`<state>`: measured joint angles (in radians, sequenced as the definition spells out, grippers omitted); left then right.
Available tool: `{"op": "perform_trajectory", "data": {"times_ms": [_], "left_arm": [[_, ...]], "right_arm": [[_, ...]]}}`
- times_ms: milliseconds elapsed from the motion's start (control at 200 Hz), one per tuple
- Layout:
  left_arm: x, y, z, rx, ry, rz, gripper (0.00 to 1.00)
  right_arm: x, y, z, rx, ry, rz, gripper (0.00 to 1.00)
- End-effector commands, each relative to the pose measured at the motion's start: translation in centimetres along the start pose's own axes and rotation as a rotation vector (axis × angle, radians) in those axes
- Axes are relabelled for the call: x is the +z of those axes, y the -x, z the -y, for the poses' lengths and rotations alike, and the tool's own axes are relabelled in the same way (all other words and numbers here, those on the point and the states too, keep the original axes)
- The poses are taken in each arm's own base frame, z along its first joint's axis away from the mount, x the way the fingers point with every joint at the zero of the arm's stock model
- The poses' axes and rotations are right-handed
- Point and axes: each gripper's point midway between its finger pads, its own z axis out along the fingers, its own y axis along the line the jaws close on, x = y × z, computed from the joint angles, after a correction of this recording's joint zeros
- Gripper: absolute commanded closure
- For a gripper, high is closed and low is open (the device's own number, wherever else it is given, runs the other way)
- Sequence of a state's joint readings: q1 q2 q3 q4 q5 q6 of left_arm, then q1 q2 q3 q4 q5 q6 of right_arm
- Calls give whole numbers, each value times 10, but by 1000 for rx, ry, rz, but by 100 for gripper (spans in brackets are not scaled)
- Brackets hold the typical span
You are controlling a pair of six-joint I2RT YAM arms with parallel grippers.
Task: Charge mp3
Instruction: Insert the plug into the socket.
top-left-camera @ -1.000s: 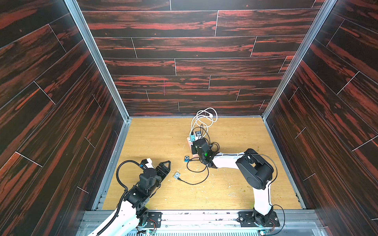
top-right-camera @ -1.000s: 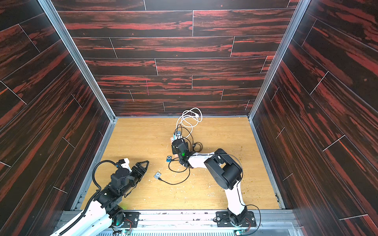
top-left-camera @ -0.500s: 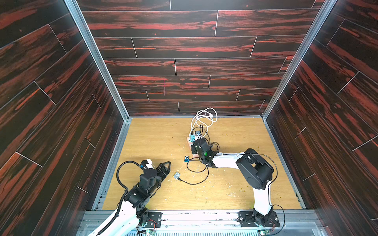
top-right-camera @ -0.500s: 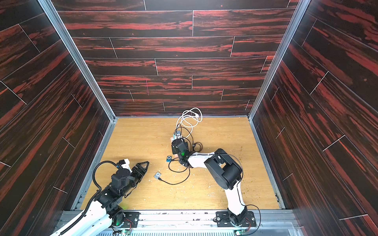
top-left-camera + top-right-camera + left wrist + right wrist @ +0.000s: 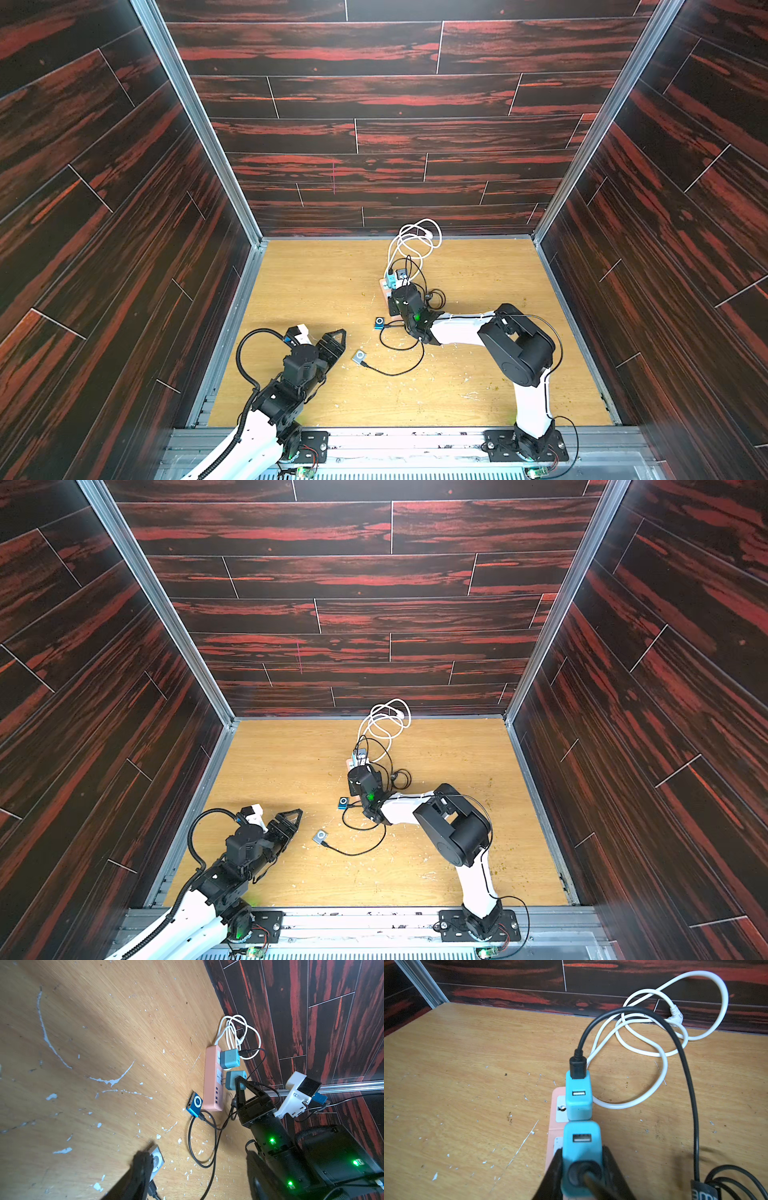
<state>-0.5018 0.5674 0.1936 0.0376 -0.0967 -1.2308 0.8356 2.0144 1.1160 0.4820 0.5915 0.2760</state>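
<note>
Cable loops (image 5: 390, 374) across central tabletop (image 5: 316, 291)

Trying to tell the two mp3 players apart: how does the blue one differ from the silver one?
Besides colour, the blue mp3 player lies right beside the pink power strip, while the silver mp3 player lies apart, nearer the left gripper. Both lie flat with black cables plugged in.

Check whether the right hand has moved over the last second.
No. In both top views the right hand stays at the same spot against the pink power strip, clamped on the nearer blue charger.
</note>
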Motion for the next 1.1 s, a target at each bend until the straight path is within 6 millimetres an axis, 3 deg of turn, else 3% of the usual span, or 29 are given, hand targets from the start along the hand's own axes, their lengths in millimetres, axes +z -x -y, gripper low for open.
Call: {"op": "perform_trajectory", "data": {"times_ms": [0,225,706,917,1027,1097], "left_arm": [[0,2,-6,-1,11,15,27],[0,2,-9,2,15,19,27],[1,3,-12,31,25,26,26],[2,4,-10,42,23,23,26],[3,2,-12,37,25,16,26],[3,2,-10,37,27,12,26]], "right_arm": [[4,-78,9,-118,-29,-230,100],[8,-84,13,-120,-33,-277,100],[6,-126,17,-106,-46,-378,100],[9,-132,19,-113,-85,-428,100],[8,-125,13,-91,-59,-424,100],[6,-107,6,-84,-34,-400,89]]}}
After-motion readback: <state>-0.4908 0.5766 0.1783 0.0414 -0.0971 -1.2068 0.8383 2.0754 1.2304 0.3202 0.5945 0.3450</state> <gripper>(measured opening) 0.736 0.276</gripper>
